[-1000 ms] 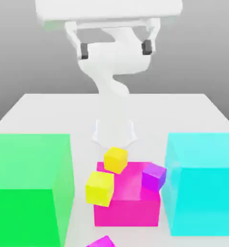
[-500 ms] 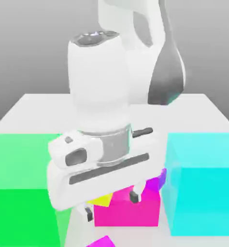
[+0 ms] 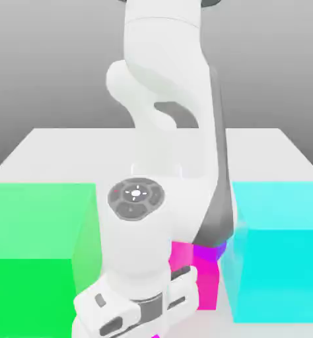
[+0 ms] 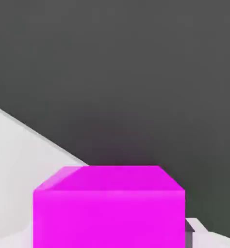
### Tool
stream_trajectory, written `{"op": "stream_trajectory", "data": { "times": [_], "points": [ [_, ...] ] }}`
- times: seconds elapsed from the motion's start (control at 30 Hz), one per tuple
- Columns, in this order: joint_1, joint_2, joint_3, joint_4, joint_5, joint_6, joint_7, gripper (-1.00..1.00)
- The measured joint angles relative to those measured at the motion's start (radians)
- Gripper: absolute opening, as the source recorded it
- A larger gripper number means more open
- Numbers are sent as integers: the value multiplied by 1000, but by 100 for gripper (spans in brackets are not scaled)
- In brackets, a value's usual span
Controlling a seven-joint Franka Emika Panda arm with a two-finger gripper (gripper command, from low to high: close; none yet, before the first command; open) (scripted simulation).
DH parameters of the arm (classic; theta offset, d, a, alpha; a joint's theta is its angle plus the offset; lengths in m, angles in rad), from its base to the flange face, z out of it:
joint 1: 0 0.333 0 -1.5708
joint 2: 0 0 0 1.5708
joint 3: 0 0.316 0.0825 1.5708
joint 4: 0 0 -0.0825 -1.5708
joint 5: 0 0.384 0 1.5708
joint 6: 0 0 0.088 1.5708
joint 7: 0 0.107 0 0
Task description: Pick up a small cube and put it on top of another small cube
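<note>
The small magenta-pink cube [image 4: 109, 208] sits very close in the hand view, on the white table near its edge. In the exterior view my gripper's hand [image 3: 136, 310] is low at the front of the table, between the green and cyan blocks, and it covers that cube. Only a sliver of the small purple-violet cube [image 3: 211, 251] peeks out under the arm's grey elbow, on the large magenta block [image 3: 193, 280].
A large green block [image 3: 37, 257] stands at the exterior view's left and a large cyan block [image 3: 278, 251] at its right, leaving a narrow lane that the arm occupies. The two small yellow cubes are behind the arm. The white table [image 3: 53, 148] extends behind.
The arm has swung down and forward from high at the back. The hand has dropped to the table's front edge, over the small magenta-pink cube, and now covers the yellow cubes.
</note>
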Motion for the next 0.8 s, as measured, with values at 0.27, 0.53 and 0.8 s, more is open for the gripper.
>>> {"op": "stream_trajectory", "data": {
  "times": [0.27, 0.53, 0.8],
  "points": [
    [44, -260, -4, -97, -61, -168, -39, -100],
    [113, -530, 56, -255, -102, -285, -207, -100],
    [169, -808, 98, -418, -176, -385, -358, -100]
  ]
}}
